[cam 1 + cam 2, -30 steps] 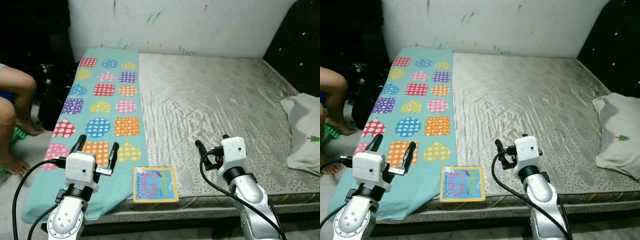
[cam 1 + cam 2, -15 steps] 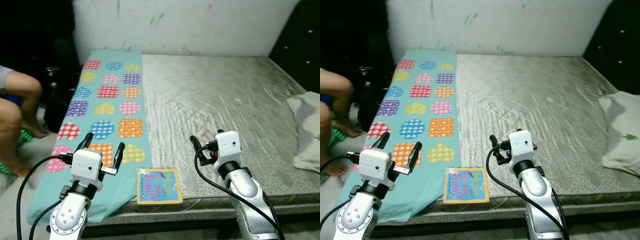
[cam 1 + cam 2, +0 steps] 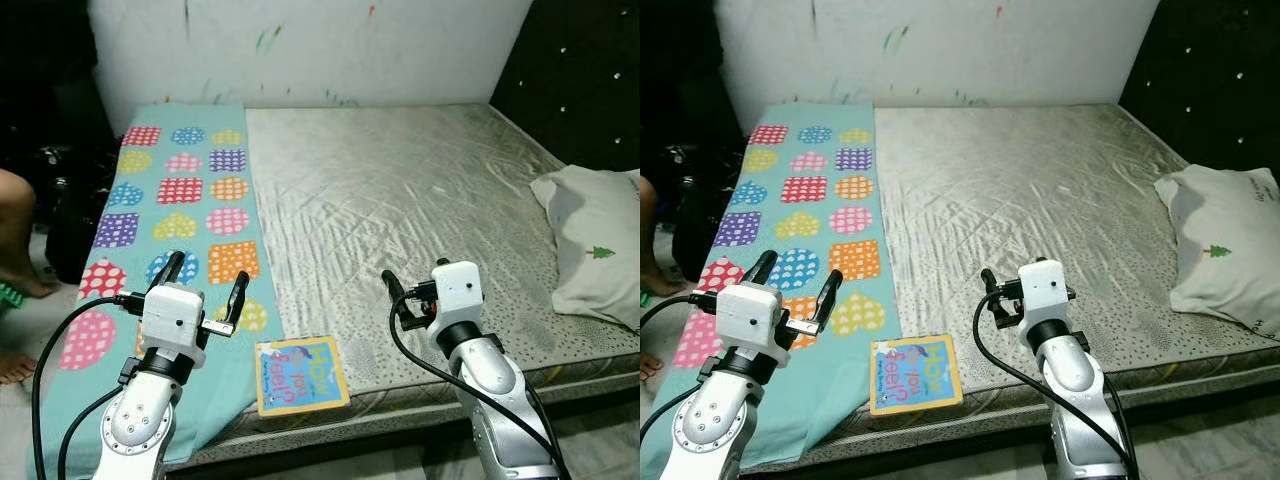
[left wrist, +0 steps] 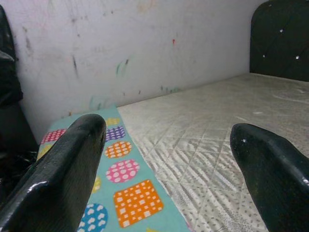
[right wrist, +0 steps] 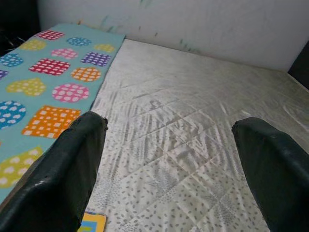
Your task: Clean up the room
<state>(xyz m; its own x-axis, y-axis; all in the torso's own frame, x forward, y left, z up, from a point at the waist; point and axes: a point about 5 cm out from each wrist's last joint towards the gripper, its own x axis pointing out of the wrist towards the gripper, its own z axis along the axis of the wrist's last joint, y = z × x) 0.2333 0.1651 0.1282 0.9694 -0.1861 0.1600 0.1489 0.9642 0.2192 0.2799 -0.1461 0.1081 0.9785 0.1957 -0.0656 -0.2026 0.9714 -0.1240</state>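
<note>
Book (image 3: pixel 299 373) overhanging mattress (image 3: pixel 420 200) edge

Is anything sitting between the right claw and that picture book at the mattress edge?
Nothing visible. The right claw, fingers open, hovers over bare mattress; the picture book lies to its lower left, partly on the teal patterned cloth.

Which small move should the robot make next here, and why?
Probably lower the open left gripper toward the book: it lies loose at the mattress front edge, partly on the teal blanket, and both grippers hold nothing.
</note>
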